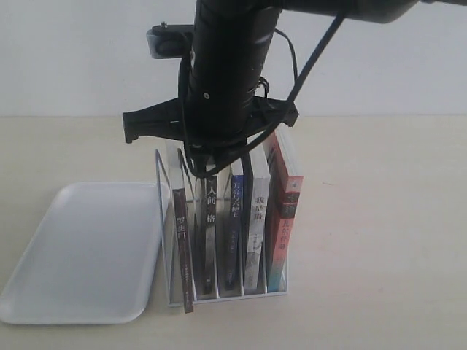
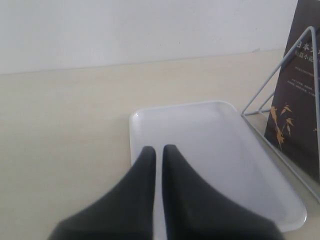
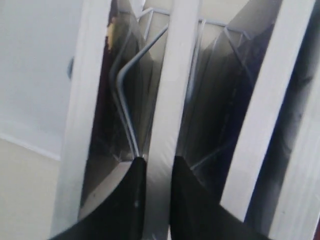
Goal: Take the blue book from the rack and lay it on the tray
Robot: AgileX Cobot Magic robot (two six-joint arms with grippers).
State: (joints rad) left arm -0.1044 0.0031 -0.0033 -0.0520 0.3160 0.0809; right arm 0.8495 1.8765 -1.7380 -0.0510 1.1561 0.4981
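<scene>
The pale tabletop (image 1: 379,240) carries everything, and the work on it has barely begun. The white tray (image 1: 80,248) lies flat to the left of the rack (image 1: 158,219) with nothing on it. The blue book (image 1: 235,219) stands upright in a middle slot, between a black-spined book (image 1: 211,219) and a grey-white one (image 1: 257,226). Lifting it out, carrying it across and laying it flat are all yet to do.

The reach for the blue book looks still to be done, by my reading. The right arm (image 1: 226,73) reaches down at a slant over the middle slots. The right claw (image 3: 158,162) is narrowed on the white top edge of one thin book, a finger against each side. I judge this to be the black-spined book, though no cover colour shows there.

The exterior view alone gives the order of the spines and the whole bare tray, but the arm hides the claw itself. The right wrist view alone shows that grip, along with the wire loops between the books, and only part of the tray. The left wrist view alone shows the left claw (image 2: 159,149), poised short of the near end of the tray. Its fingers are drawn almost together with only a slit between them, holding nothing. That view also takes in the cover of the rack's outermost book (image 2: 295,100), dark with gold leaves.
</scene>
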